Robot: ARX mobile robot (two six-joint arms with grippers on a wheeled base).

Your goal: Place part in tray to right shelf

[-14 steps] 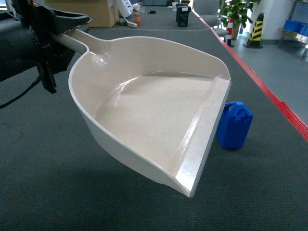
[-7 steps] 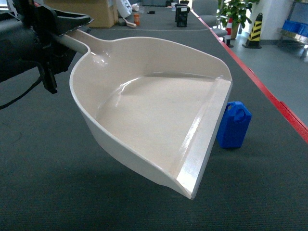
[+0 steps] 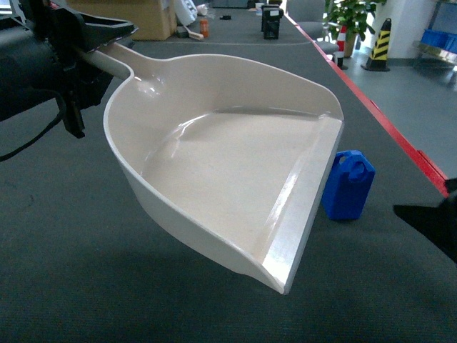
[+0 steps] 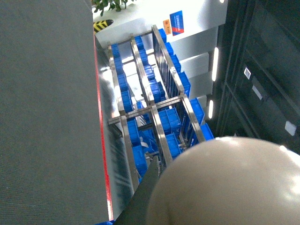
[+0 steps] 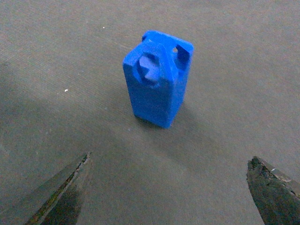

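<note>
The blue part (image 3: 348, 185) stands upright on the dark grey worktop (image 3: 64, 236), near its red right edge, just beside the front lip of the beige tray (image 3: 214, 171) and not yet in it. The tray is held above the worktop by its long handle, which is clamped in the left end effector (image 3: 89, 46) at the upper left of the head view. The right end effector (image 5: 164, 187) is seen in its wrist view with its two dark tips spread wide apart, the part ahead of them and untouched — in the head view only a dark shape shows at the right edge.

The part is a small moulded plastic block shaped like a jerrycan, with flat matte sides, a raised cap form and angular handle loops on top. The tray is glossy, smooth plastic with curved raised walls and a flat sloping lip. The worktop is covered in a fine felt-like mat.

A tip-over is judged the main risk: the block is tall for its base, and an off-centre closing would knock it flat or push it under the tray's lip. A hold on the thin loops could slip. Once dropped in, the part may slide on the slick tray floor — and off the open lip, if the tray is tilted forward.
</note>
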